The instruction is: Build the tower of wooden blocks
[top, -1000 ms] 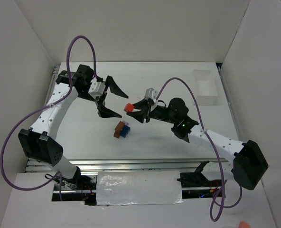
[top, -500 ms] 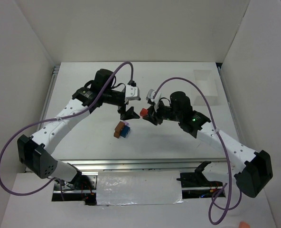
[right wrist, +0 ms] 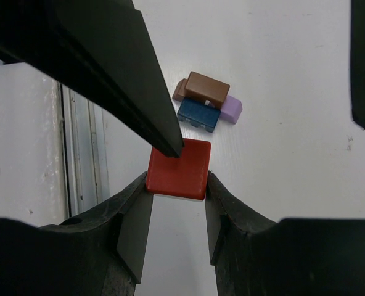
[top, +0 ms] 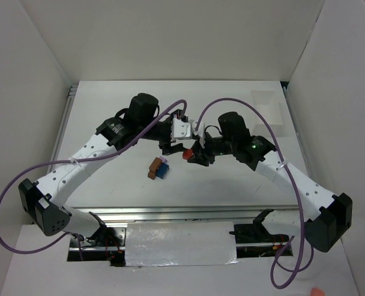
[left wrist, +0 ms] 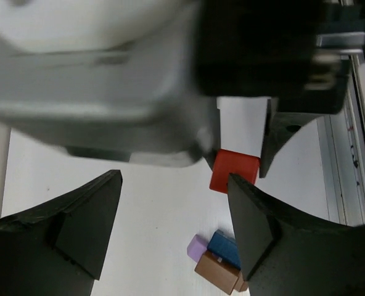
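The little cluster of painted wooden blocks [top: 158, 168] (brown, blue and pale purple, pressed together) sat on the white table [top: 219, 191] between the two arms, long axis diagonal in the top view. The red square wooden block [right wrist: 177, 168] was pinched tight in the right gripper [right wrist: 177, 180], just right of the cluster and a bit further from the bases. The left gripper [left wrist: 173, 216] hung wide open and empty, one fingertip right at the red block's edge. My guess: the right arm needed to hold still while the left gripper took the red block from it.
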You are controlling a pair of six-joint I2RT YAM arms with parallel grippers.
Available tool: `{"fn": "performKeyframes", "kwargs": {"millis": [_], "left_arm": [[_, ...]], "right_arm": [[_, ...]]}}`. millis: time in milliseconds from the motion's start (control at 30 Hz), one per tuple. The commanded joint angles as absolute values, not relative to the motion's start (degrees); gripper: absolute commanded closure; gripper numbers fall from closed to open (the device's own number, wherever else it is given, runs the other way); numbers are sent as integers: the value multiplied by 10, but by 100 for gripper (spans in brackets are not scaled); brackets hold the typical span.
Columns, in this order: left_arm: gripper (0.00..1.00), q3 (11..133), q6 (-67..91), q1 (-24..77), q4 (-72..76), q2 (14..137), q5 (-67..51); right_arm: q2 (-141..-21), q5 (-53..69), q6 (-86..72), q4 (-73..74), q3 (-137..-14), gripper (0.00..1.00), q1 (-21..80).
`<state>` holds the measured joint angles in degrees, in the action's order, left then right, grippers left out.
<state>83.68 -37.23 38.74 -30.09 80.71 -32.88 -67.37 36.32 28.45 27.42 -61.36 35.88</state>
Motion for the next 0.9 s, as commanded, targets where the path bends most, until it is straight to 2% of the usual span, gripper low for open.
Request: {"fn": "performKeyframes", "kwargs": {"millis": [0, 100, 267, 667, 833, 867], "left_arm": [[20, 862, -430, 398, -348, 812, -334], [26, 867, -448, 398, -380, 817, -340], [24, 863, -448, 402, -408, 834, -351], [32, 886, -428, 412, -409, 865, -365], [46, 883, -425, 418, -412, 869, -343], [46, 883, -426, 419, -413, 870, -338]], "right_arm": [[-680, 374, 299, 290, -650, 100, 364], [-671, 359, 284, 258, -641, 100, 363], [-650, 348, 272, 225, -622, 100, 362], [-694, 324, 274, 231, -654, 100, 378], [-674, 332, 273, 207, -641, 100, 379], [-672, 334, 274, 203, -639, 100, 380]]}}
